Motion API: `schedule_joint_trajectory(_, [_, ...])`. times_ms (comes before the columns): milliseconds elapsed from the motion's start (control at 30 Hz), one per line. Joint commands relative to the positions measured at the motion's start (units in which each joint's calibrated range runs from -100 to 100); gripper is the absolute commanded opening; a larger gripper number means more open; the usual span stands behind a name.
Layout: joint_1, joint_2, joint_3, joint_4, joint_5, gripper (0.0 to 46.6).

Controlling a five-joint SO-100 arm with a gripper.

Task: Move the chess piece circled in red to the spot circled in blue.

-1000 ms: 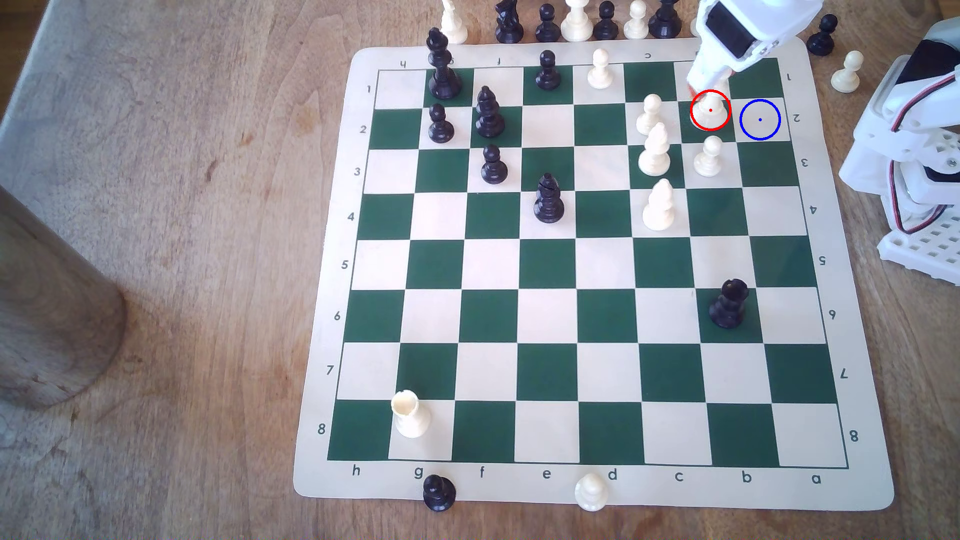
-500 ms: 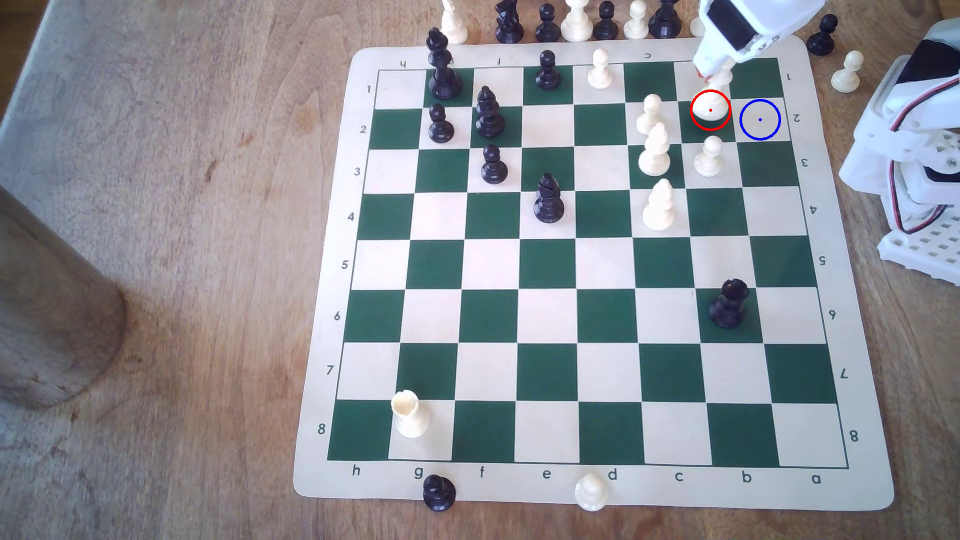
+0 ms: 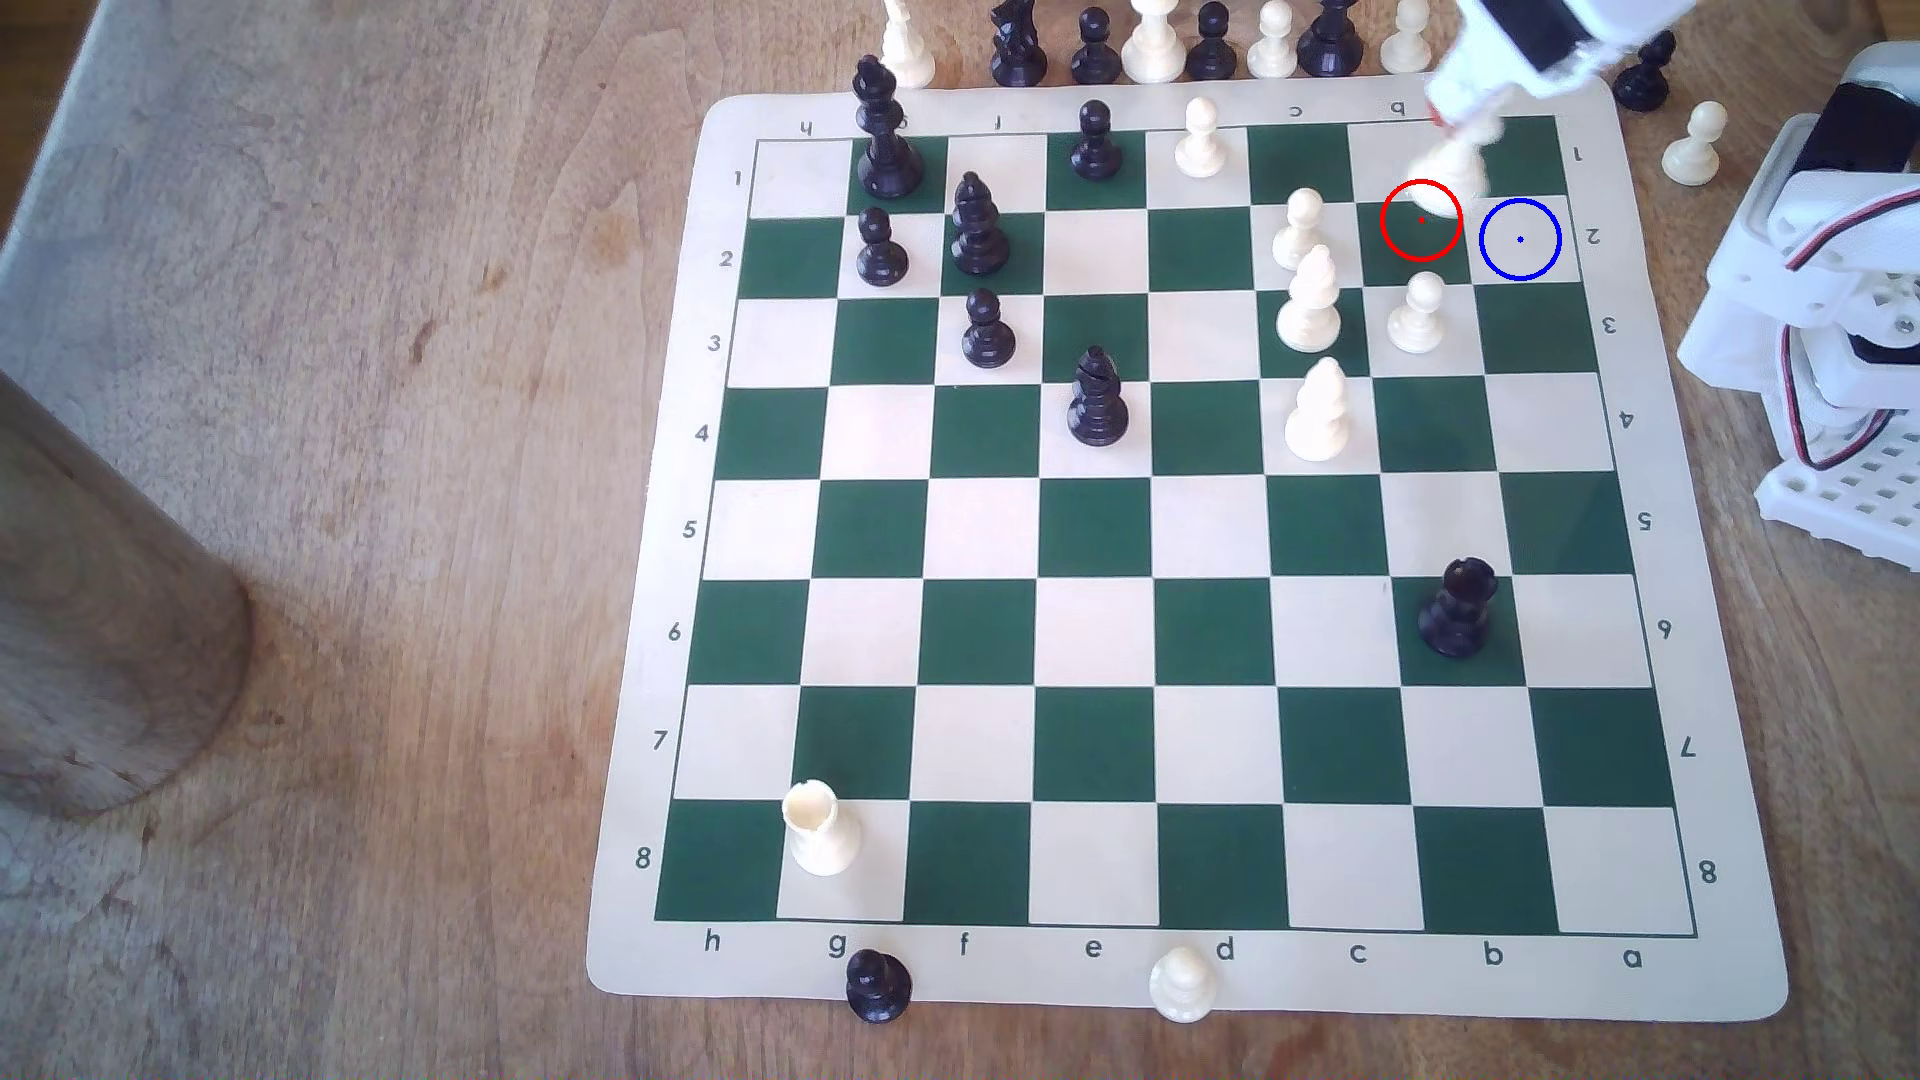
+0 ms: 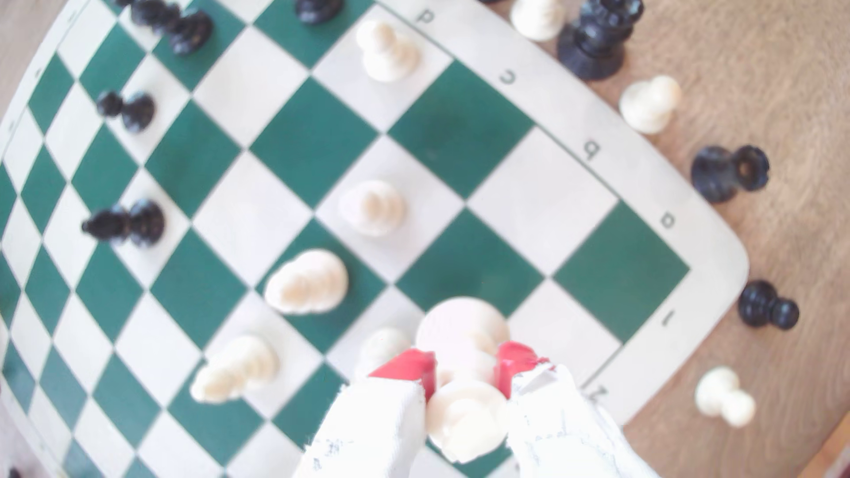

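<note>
The cream king [image 3: 1452,166] hangs tilted and motion-blurred above the mat's far right corner, lifted off the dark green square ringed in red [image 3: 1420,220], which now lies bare. My gripper [image 3: 1460,119] is shut on the king's upper body. In the wrist view the red-tipped fingers [image 4: 411,367] clamp the king [image 4: 460,321] just under its head, with the round base hanging below. The blue-ringed cream square [image 3: 1520,239] sits unoccupied, one square toward the exterior view's right of the red ring.
A cream pawn [image 3: 1415,312] stands just in front of the red-ringed square. Another pawn [image 3: 1299,226] and two cream bishops [image 3: 1309,301] stand to its left. Captured pieces [image 3: 1153,47] line the far edge. The arm's base [image 3: 1839,312] stands right of the mat.
The gripper, which was open low around the king on the red-ringed square, has closed, risen and swung toward the exterior view's right, carrying the king off that square.
</note>
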Motion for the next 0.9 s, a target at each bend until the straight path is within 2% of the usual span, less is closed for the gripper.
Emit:
schedule_joint_trajectory(0, [1.5, -2.1, -5.0, 3.5, 1.0, 0.1])
schedule_joint_trajectory(433, [6.7, 0.2, 7.5, -3.9, 3.4, 0.1])
schedule_joint_trajectory(867, [8.9, 5.4, 10.3, -8.6, 4.5, 0.1])
